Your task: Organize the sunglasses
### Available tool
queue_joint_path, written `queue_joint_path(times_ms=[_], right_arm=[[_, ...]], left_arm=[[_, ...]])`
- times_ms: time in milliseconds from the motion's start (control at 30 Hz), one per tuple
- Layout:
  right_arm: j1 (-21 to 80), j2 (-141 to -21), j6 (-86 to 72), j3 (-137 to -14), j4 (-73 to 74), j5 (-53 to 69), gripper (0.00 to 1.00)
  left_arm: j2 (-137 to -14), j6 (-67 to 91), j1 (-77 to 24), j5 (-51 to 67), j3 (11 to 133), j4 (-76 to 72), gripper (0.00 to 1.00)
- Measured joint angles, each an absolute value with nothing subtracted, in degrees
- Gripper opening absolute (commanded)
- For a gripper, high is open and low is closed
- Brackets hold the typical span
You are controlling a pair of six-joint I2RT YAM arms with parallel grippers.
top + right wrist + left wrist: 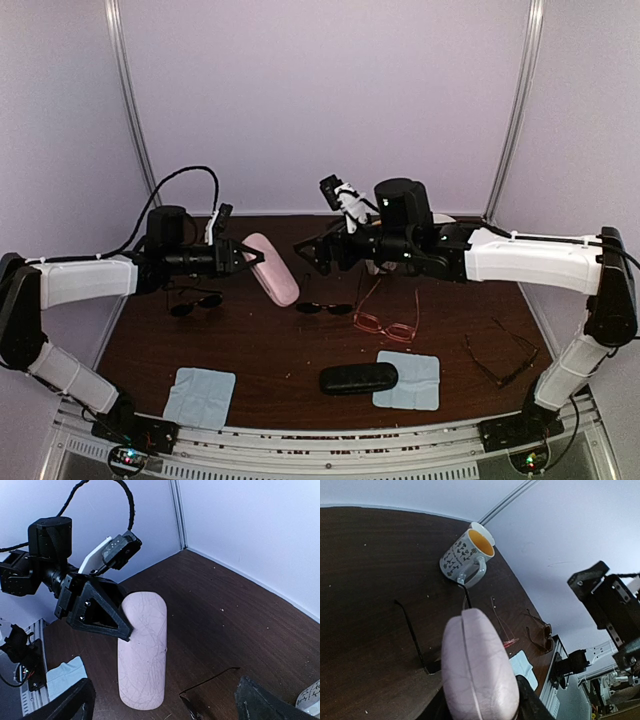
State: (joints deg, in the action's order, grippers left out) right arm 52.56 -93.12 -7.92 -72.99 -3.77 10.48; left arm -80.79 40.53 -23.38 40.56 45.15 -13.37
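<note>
Left gripper [243, 257] clamps the pink case [274, 270]; right gripper [315, 256] stands wide, empty. I judge the pink-red sunglasses [386, 323] light, fragile, slippery: I would grip the bridge, never the lenses.

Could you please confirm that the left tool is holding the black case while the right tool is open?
Not quite: the left tool holds the pink case, as the right wrist view shows. The black case lies on the table. The right tool is open, as you say.
</note>
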Motion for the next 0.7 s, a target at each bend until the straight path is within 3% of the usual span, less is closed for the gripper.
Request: queue_joint_path(times_ms=[367, 700], right_arm=[[42.22, -93.1, -17.28, -67.81, -3.53, 40.49, 1.0], [43.66, -100.31, -38.04, -64.55, -29.69, 53.23, 0.97]], left_arm=[[-80.79, 33.19, -24.05, 50.15, 49.69, -15.35, 0.0], [-80.82, 37.23, -26.11, 54.41, 51.24, -23.88, 0.0]])
